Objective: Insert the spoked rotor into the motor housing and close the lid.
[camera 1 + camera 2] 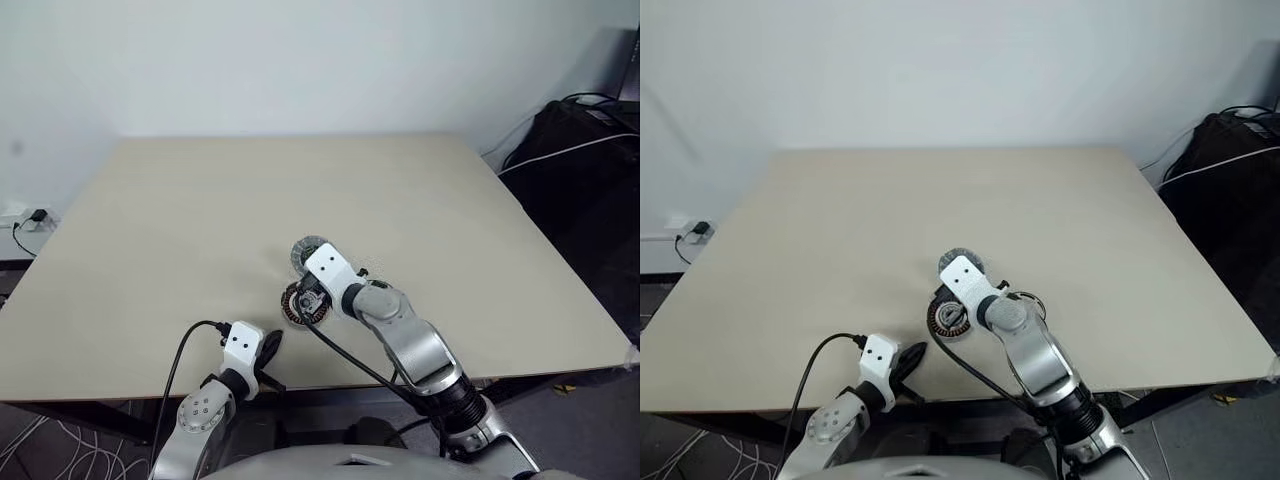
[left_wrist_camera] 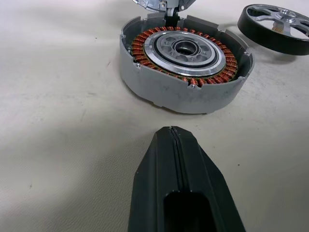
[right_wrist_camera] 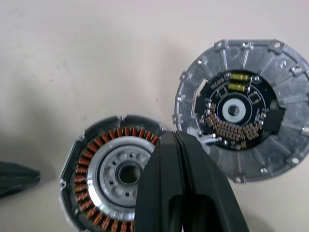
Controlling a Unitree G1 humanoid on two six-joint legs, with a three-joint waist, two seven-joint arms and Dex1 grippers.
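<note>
On a beige table [image 1: 150, 250] against a white wall, the motor housing [image 2: 186, 67] lies windings-up for loading, the lid [image 3: 244, 113] at its one o'clock, the spoked rotor [image 2: 275, 26] alongside, while the left gripper [image 2: 171, 133] and right gripper [image 3: 176, 137], both pressed together and empty, are near it.

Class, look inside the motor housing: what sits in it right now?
Inside the motor housing sits a ring of copper windings around a silver hub. No rotor is in it. The right gripper, jaws shut, covers part of it.
</note>
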